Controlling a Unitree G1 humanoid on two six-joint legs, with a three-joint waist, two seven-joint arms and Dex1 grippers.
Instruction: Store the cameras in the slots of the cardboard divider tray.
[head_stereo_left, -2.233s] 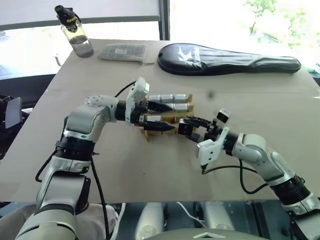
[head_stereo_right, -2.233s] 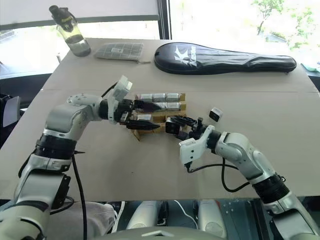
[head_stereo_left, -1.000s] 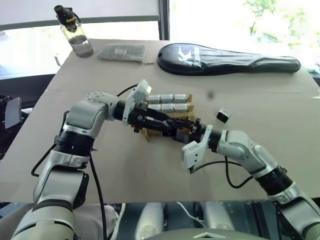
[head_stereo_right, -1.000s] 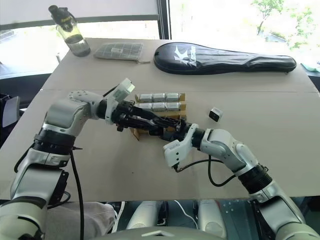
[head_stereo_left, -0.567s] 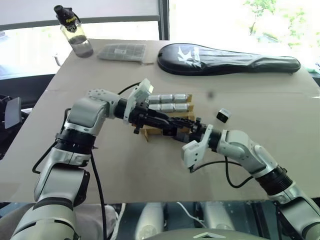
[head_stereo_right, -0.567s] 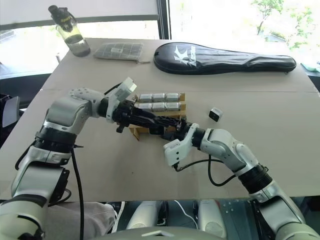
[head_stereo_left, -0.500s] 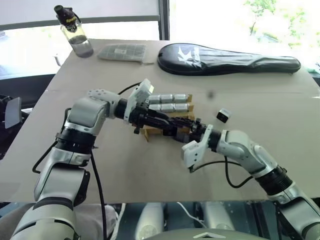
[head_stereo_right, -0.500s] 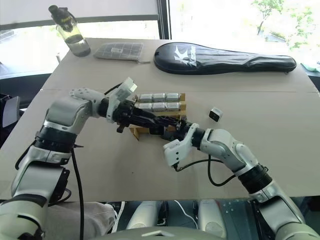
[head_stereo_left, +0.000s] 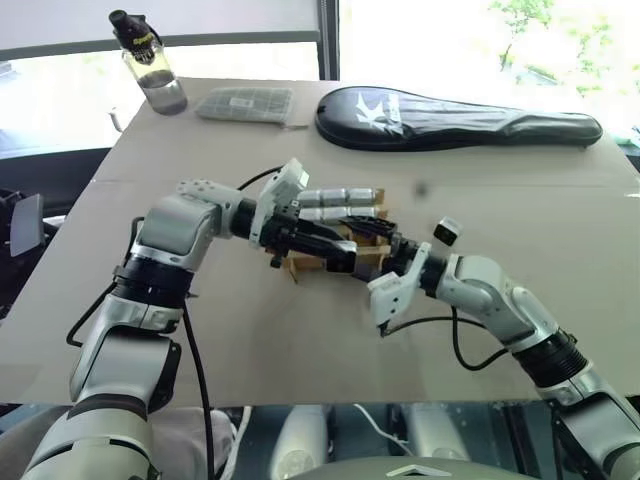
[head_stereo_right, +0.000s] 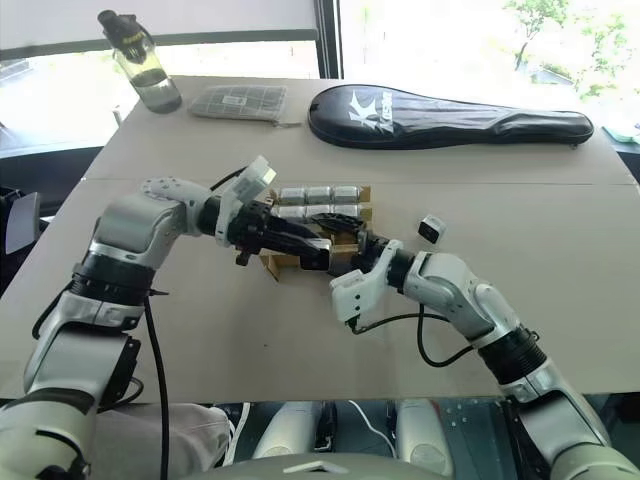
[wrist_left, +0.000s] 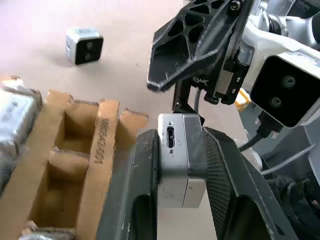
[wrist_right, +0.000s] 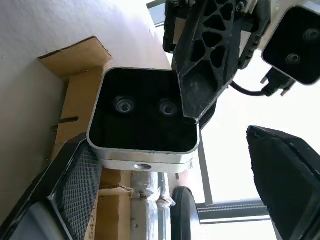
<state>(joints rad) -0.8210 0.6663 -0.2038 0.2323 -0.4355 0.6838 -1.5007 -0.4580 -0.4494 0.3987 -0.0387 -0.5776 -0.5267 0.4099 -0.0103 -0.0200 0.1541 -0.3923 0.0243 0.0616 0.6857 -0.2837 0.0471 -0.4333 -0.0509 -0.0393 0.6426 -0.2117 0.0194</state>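
1. Head views: left gripper (head_stereo_left: 335, 252) pinched on a camera (head_stereo_right: 318, 253), held just above the near edge of the cardboard divider tray (head_stereo_left: 372, 234). Right gripper (head_stereo_right: 352, 243) spread wide, close beside that camera. Far tray rows already filled with silver blocks (head_stereo_right: 318, 194). One loose camera (head_stereo_left: 447, 231) on the table (head_stereo_left: 300, 330), to the right of the tray and apart from it.

2. Left wrist view: held camera (wrist_left: 179, 160) clamped on two opposite flat sides by the left fingers (wrist_left: 222, 165); small port face turned toward this lens. Judged rigid, light and smooth-skinned, so liable to slip under a weak pinch. Best hold: the silver flanks, clear of the lens face. Empty slots (wrist_left: 75, 120) open just beside the block. Tray walls judged thin and soft, easily bent by a misaligned push.

3. Right wrist view: black lens face (wrist_right: 145, 117) of the camera pointing at this lens, that is, toward the right gripper. Long axis across the face, running along the line of the two lens openings. One right finger (wrist_right: 80, 192) just beside the casing; contact cannot be told. Lens face judged scratch-prone.
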